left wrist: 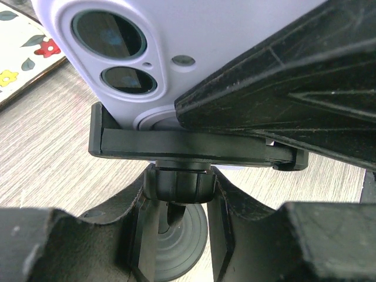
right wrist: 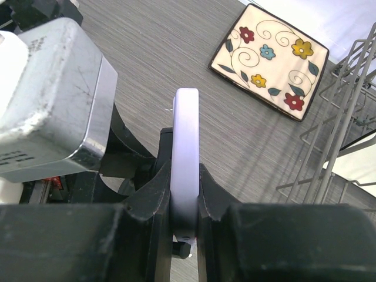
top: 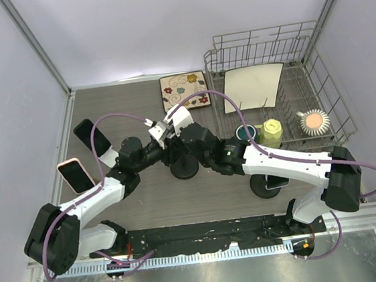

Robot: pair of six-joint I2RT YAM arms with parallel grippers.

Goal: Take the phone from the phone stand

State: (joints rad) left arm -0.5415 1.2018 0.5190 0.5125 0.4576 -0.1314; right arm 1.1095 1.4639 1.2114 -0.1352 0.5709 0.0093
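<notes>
A lavender phone (left wrist: 176, 53) with two camera lenses sits in the black cradle (left wrist: 176, 144) of the phone stand. My left gripper (left wrist: 179, 187) is shut on the stand's round neck collar just under the cradle, one finger pressed to each side. The stand's round base (top: 184, 169) rests on the table below. In the right wrist view the phone (right wrist: 187, 135) shows edge-on, and my right gripper (right wrist: 187, 197) is shut on its two faces. Both arms meet over the middle of the table.
A floral square plate (top: 185, 91) lies behind the arms. A wire dish rack (top: 315, 67) at the right holds a white plate (top: 253, 87) and small items. A black phone (top: 86, 135) and a pink phone (top: 76, 174) lie at the left. Another round base (top: 267, 186) stands under the right arm.
</notes>
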